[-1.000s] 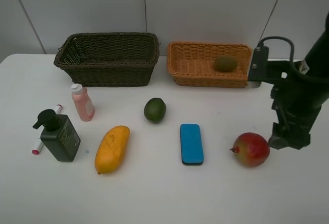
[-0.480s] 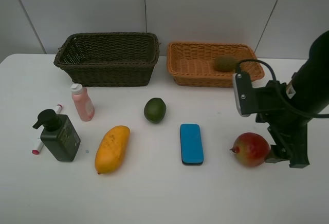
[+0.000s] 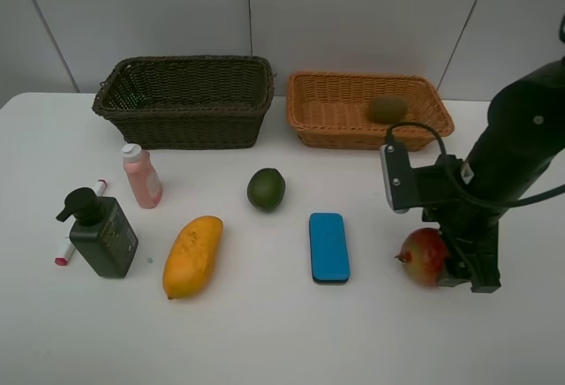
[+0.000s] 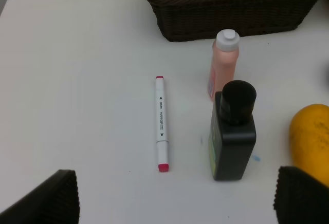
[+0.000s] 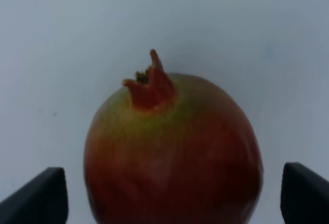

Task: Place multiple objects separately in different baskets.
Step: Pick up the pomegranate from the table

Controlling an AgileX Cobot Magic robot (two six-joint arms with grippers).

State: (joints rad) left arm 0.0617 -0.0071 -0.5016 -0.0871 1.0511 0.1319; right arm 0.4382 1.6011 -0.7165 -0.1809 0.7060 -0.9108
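On table [image 3: 265, 341] at right, R gripper [image 5: 169, 196] wide astride red-green fruit [image 3: 420, 254], w/ arm [image 3: 521, 129] hiding part; L gripper [image 4: 175, 198] wide, empty.

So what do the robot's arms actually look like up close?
The right arm is bulky and matt black, with a pale grey box at its wrist and a black cable looping above it. The left pincer has dark ribbed pads.
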